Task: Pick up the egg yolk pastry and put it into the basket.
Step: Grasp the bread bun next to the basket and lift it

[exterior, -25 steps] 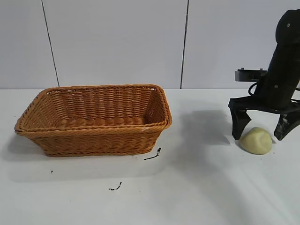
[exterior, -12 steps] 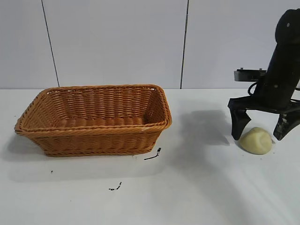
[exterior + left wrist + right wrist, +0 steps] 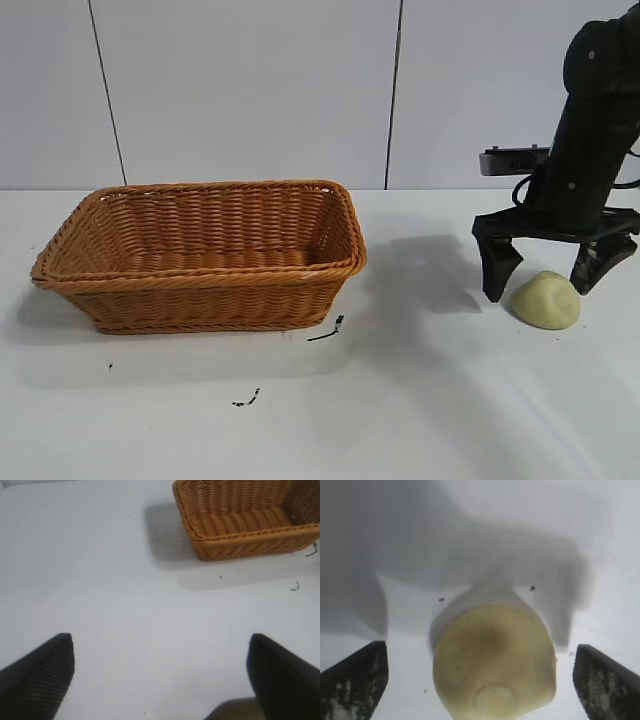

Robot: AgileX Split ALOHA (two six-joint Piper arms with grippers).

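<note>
The basket [image 3: 200, 255] is orange-brown with a woven wicker pattern and a braided rim. The egg yolk pastry [image 3: 546, 299] is pale yellow-cream, plain and unpatterned. The right tool [image 3: 545, 268] and the left tool [image 3: 160, 675] are black; the counter [image 3: 400, 400] is white with a few small black marks.

Woven wicker basket [image 3: 200, 255]; smooth matt egg yolk pastry [image 3: 546, 299].
</note>
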